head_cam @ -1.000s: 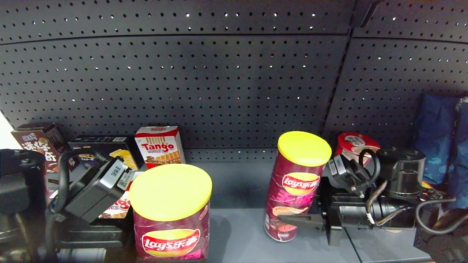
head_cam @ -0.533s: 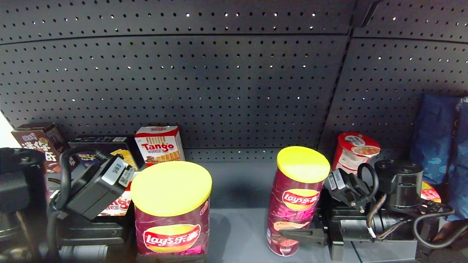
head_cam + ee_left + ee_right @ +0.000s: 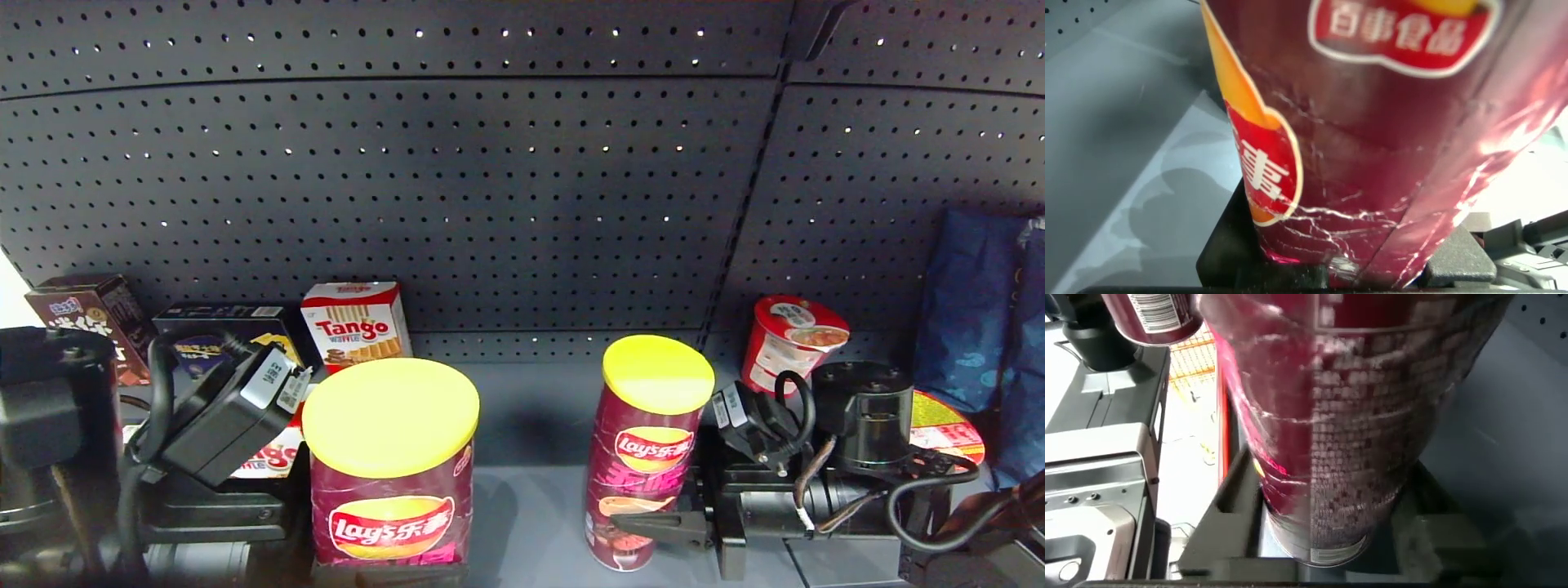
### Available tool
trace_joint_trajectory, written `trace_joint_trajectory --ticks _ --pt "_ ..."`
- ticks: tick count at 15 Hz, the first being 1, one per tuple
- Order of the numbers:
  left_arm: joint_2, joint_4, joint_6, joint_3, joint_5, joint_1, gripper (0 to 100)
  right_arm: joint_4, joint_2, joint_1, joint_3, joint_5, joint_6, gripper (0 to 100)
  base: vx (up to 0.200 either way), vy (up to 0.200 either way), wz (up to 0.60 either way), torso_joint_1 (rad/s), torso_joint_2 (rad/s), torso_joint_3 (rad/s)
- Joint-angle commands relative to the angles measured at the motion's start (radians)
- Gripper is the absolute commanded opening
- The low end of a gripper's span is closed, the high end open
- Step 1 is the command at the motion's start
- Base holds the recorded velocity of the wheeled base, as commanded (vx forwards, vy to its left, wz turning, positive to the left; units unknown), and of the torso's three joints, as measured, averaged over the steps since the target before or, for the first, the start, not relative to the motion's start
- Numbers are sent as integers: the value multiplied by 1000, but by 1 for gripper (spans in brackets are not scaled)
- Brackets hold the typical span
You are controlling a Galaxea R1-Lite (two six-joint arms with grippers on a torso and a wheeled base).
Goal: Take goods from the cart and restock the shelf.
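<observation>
First chip can point(image 3: 390, 469), yellow lid, is upright at the front edge of the shelf point(image 3: 531, 506), and my left gripper point(image 3: 1347, 265) is clamped around its middle, a finger on each side. The second chip can point(image 3: 645, 457) is upright further right, near the red noodle cup point(image 3: 788, 339), and my right gripper point(image 3: 1331, 527) pinches it low down. I can't tell whether either bottom touches the board. Wafer boxes point(image 3: 355, 322) sit behind against the pegboard point(image 3: 490, 204).

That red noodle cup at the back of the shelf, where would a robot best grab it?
Likely around its body just under the rim, coming from the front: the noodle cup stands upright and widens upward, with the pegboard behind.
</observation>
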Motion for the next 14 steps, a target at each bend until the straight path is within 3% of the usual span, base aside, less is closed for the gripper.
trace_joint_trajectory --ticks 1,9,11,14 --pt "7 0 0 -2 0 -1 0 1 10 4 2 -1 1 100 0 0 0 0 0 0" --pt "29 0 1 -31 1 -1 0 4 -82 -2 44 -3 1 100 0 0 0 0 0 0" --pt "52 0 4 -72 20 -1 0 13 -150 -2 73 -6 10 100 0 0 0 0 0 0" --pt "62 1 1 -122 95 -4 0 23 -268 4 119 -56 35 100 0 0 0 0 0 0"
